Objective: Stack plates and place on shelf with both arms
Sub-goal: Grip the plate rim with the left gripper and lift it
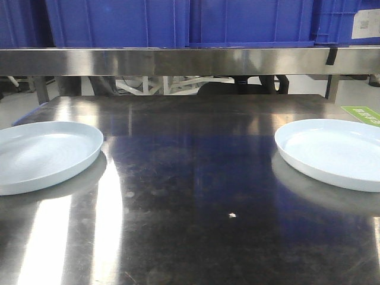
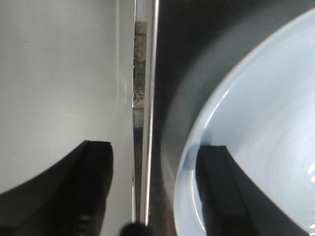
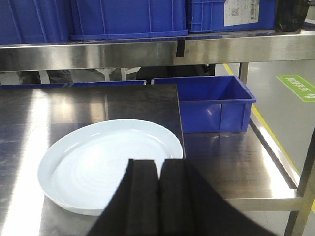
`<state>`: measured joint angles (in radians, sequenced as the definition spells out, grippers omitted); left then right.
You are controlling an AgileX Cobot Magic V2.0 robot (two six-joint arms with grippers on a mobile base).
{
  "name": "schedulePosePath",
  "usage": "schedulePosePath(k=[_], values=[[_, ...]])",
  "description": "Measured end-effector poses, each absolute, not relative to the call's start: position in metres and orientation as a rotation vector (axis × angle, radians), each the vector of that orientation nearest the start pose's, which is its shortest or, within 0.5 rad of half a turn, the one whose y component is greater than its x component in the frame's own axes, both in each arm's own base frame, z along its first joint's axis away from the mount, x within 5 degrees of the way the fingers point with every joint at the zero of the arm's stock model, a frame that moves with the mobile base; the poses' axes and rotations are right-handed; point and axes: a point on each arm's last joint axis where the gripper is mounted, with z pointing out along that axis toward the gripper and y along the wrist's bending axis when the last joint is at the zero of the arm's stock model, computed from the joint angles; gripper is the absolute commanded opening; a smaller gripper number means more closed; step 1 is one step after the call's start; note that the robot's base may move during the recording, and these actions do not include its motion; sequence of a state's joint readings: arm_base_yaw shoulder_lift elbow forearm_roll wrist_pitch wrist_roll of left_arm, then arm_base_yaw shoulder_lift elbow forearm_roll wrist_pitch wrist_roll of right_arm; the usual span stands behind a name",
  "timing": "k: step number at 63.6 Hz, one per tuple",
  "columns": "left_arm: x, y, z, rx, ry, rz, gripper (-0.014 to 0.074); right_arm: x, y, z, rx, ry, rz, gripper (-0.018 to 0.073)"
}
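On the dark, reflective counter (image 1: 190, 196), two pale bluish-white plates, well apart: left plate (image 1: 41, 154) at the left side, right plate (image 1: 332, 151) at the right. Both flat on the steel, unstacked, and cut off by the edges of the front view. Behind and above them, the shelf (image 1: 178, 61), a brushed steel rail across the full width, loaded with blue crates (image 1: 178, 21). Neither plate up on that shelf.

Left end effector (image 2: 152, 196) spread wide, with nothing held. One dark finger (image 2: 221, 196) across the left plate's rim and over its inside (touching or just above, cannot tell). The other finger (image 2: 88, 187) out past the counter's edge, over a plain grey surface. A blurred view, with rim and rings only softly readable.

Right end effector (image 3: 158, 196) closed, its two black pads pressed side by side with only a thin seam between, gripping nothing. Set at the near rim of the right plate and overlapping it in the wrist view (contact not readable). Right plate close to the counter's right edge, with faint concentric rings in its well. Beyond that edge, a lower steel tier (image 3: 236, 162) with an open blue crate (image 3: 211, 101) on it. Further right, on the floor, a green floor marking (image 3: 295, 86).
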<state>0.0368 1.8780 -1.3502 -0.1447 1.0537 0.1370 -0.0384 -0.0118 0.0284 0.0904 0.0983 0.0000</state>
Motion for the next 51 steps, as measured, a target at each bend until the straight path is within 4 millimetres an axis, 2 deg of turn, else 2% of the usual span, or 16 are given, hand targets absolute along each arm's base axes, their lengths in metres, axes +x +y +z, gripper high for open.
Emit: schedulePosePath(k=[14,27,51], values=[[0.3653,0.0020,0.2034,0.052,3.053,-0.186,0.0250,0.0567,-0.0014,0.1953,0.096,1.596,0.047,0.0049],[0.3630,0.0017,0.2038,0.056,3.081,-0.194,0.0083,0.0567,-0.0014,0.1953,0.096,1.596,0.047,0.0049],[0.3620,-0.0021,0.2104,0.034,3.090,-0.261,0.0088,0.0567,-0.0014,0.1953,0.096,1.596,0.047,0.0049]])
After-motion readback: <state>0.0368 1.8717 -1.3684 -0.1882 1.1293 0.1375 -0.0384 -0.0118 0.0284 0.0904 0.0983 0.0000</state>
